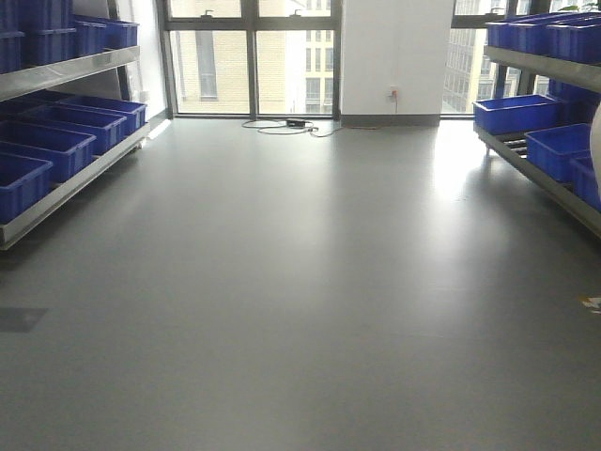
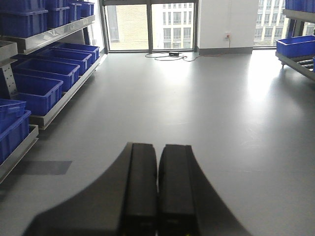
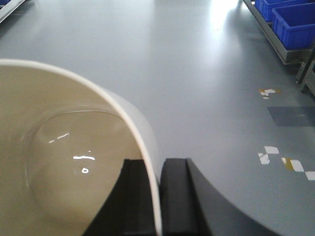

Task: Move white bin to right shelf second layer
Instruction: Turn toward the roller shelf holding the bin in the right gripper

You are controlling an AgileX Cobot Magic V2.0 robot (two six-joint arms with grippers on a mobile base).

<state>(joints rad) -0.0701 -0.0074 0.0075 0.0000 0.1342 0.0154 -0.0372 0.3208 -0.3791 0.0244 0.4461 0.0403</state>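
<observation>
My right gripper [image 3: 158, 196] is clamped across the rim of the white bin [image 3: 59, 162], one finger inside, one outside; mouth faces my wrist. Left gripper [image 2: 157, 191] closed, empty.

Grey floor [image 1: 300, 282], steel racks [image 1: 66, 70] holding blue crates [image 1: 47, 146]

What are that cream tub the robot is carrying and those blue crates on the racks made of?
The white bin looks like glossy moulded plastic: smooth cream walls with sharp light glints and a thin rounded rim. The blue crates also look like plastic, with a duller finish, even colour and thick rims. The rack rails look like bare steel, grey and faintly reflective.
</observation>
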